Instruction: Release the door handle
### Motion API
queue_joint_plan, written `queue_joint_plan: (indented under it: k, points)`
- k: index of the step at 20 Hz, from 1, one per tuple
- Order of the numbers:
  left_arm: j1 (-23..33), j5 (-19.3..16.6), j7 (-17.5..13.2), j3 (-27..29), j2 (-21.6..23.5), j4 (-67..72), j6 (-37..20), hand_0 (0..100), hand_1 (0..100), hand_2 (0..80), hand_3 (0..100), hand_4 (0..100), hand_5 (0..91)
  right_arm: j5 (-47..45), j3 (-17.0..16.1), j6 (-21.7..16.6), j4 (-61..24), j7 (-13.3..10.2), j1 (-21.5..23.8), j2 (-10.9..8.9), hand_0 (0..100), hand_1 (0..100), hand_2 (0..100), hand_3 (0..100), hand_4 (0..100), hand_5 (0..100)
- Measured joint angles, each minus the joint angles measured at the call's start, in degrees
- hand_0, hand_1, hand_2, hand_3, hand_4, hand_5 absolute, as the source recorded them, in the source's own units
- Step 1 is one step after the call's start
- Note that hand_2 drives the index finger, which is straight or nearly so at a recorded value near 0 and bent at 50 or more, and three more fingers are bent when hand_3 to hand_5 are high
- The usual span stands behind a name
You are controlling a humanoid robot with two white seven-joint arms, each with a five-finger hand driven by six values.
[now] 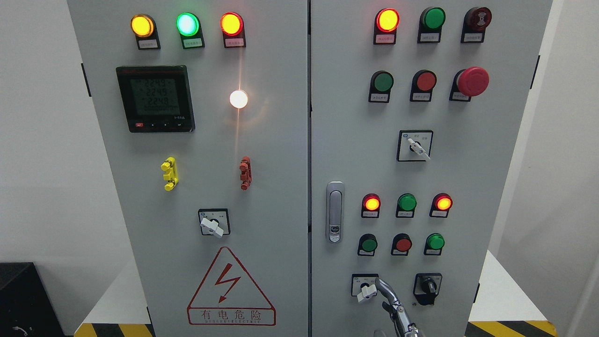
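The silver door handle [335, 212] sits upright and flush on the left edge of the cabinet's right door [468, 187], with nothing touching it. My right hand [392, 302] pokes in at the bottom edge, well below and to the right of the handle. One metal finger [384, 287] stretches up beside a white rotary switch [366, 290] and holds nothing. Most of the hand is cut off by the frame. Both doors stand closed.
The left door [196, 187] carries a digital meter [155, 98], lit lamps, a rotary switch [214, 223] and a red hazard triangle [230, 290]. The right door has several push buttons, a red emergency button [472, 81] and a black selector [427, 285].
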Motion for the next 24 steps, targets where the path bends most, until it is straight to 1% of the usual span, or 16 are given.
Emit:
queue_joint_plan:
  k: [11, 12, 13, 14, 16, 17, 18, 19, 20, 21, 23, 24]
  points:
    - [0.00, -0.01, 0.00, 0.00, 0.00, 0.00, 0.00, 12, 56, 0.0, 0, 0, 0.0, 0.01, -0.06, 0.06, -0.11, -0.05, -0.03, 0.00, 41, 9, 0, 0, 0, 0]
    - [0.00, -0.01, 0.00, 0.00, 0.00, 0.00, 0.00, 12, 56, 0.0, 0, 0, 0.0, 0.02, -0.07, 0.07, -0.13, -0.05, -0.03, -0.01, 41, 9, 0, 2, 4, 0]
    - [0.00, -0.01, 0.00, 0.00, 0.00, 0.00, 0.00, 12, 56, 0.0, 0, 0, 0.0, 0.03, -0.09, 0.07, -0.16, -0.05, -0.03, -0.01, 40, 10, 0, 6, 12, 3]
    - [0.00, -0.01, 0.00, 0.00, 0.00, 0.00, 0.00, 12, 56, 0.0, 0, 0, 0.0, 0.04, -0.12, 0.22, -0.19, -0.05, -0.10, -0.01, 40, 12, 0, 15, 20, 11]
    - [0.00, -0.01, 0.00, 0.00, 0.00, 0.00, 0.00, 12, 56, 0.0, 0, 0, 0.0, 0.05, -0.14, 0.87, -0.25, -0.06, -0.32, -0.01, 39, 14, 0, 28, 38, 25]
    - [0.00, -0.02, 0.00, 0.00, 0.00, 0.00, 0.00, 12, 56, 0.0, 0, 0, 0.0, 0.07, -0.17, 1.16, -0.28, -0.06, -0.46, -0.01, 39, 15, 0, 37, 47, 36]
    - [0.00, -0.02, 0.00, 0.00, 0.00, 0.00, 0.00, 12, 56, 0.0, 0, 0, 0.0, 0.10, -0.20, 1.32, -0.32, -0.06, -0.63, -0.01, 38, 17, 0, 43, 53, 46]
    - [0.00, -0.02, 0.00, 0.00, 0.00, 0.00, 0.00, 12, 56, 0.0, 0, 0, 0.0, 0.15, -0.22, 1.43, -0.34, -0.06, -0.81, -0.01, 38, 18, 0, 51, 62, 59]
    - [0.00, -0.02, 0.00, 0.00, 0.00, 0.00, 0.00, 12, 56, 0.0, 0, 0, 0.0, 0.23, -0.23, 1.55, -0.35, -0.06, -0.97, 0.00, 38, 20, 0, 57, 68, 66]
    - [0.00, -0.02, 0.00, 0.00, 0.00, 0.00, 0.00, 12, 56, 0.0, 0, 0, 0.0, 0.31, -0.23, 1.66, -0.36, -0.06, -1.31, 0.00, 38, 20, 0, 61, 71, 70]
    - [0.00, -0.02, 0.00, 0.00, 0.00, 0.00, 0.00, 12, 56, 0.0, 0, 0, 0.0, 0.54, -0.23, 2.01, -0.40, -0.79, -2.18, 0.01, 39, 22, 0, 72, 80, 81]
    - [0.00, -0.02, 0.00, 0.00, 0.00, 0.00, 0.00, 12, 56, 0.0, 0, 0, 0.0, 0.63, -0.22, 2.40, -0.42, -1.07, -2.51, 0.02, 39, 23, 0, 80, 87, 92]
